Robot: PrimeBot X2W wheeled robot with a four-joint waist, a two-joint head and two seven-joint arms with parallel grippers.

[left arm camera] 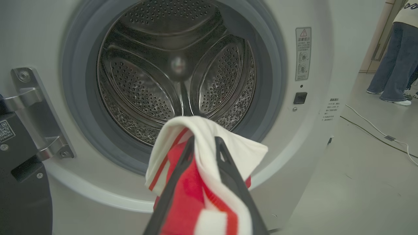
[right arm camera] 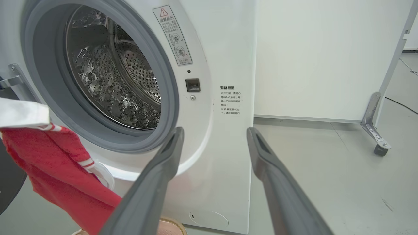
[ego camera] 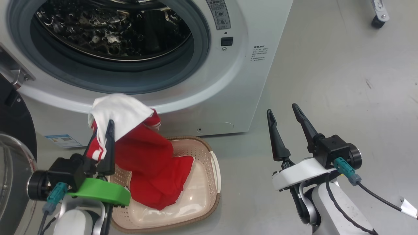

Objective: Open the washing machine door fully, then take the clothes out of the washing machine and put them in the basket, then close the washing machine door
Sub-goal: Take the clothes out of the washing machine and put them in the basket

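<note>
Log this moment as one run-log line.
door open | drum looks empty | left gripper shut on clothes, draping into basket | right gripper open, empty

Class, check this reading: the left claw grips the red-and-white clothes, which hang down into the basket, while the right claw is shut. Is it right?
No. The right claw is open, its jaws standing wide apart, as the right wrist view shows. The left claw does grip the clothes, which hang down into the basket.

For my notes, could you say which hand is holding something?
The left hand, pinching the soft red-and-white fabric garment; the right hand stands open and empty.
</note>
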